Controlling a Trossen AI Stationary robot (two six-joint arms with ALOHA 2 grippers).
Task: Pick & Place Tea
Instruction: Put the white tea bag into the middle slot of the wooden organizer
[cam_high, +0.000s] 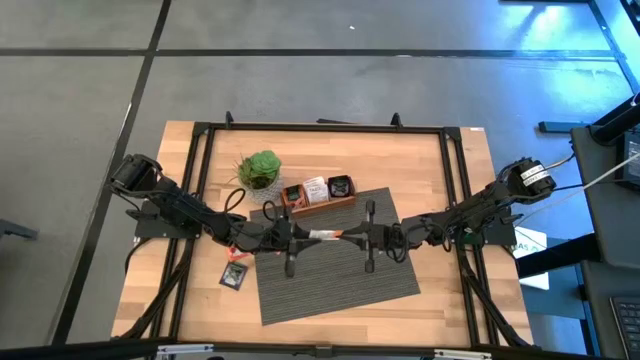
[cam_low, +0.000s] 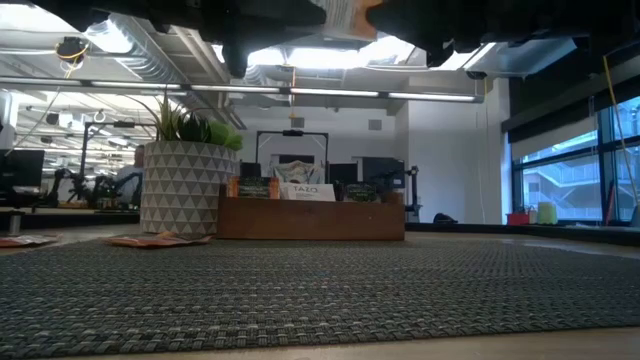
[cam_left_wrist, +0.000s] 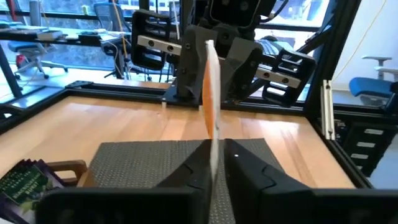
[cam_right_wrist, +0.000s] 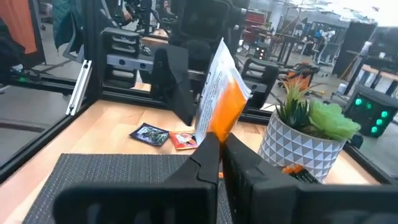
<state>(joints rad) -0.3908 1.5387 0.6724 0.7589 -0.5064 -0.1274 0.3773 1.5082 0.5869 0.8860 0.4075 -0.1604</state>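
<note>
Two-hand transfer of one tea sachet (cam_high: 322, 236) above the grey mat (cam_high: 340, 285).

You are holding the orange-and-white sachet in mid-air between both hands: the right hand (cam_right_wrist: 219, 146) is gripping one edge, and the left hand (cam_left_wrist: 216, 154) is closing on the opposite edge. If either hand is pulling while both clamp, the sachet may tear or slip. Countable: two loose sachets (cam_right_wrist: 166, 137) on the surface, one tray (cam_high: 318, 192), one plant (cam_high: 259, 170).
</note>
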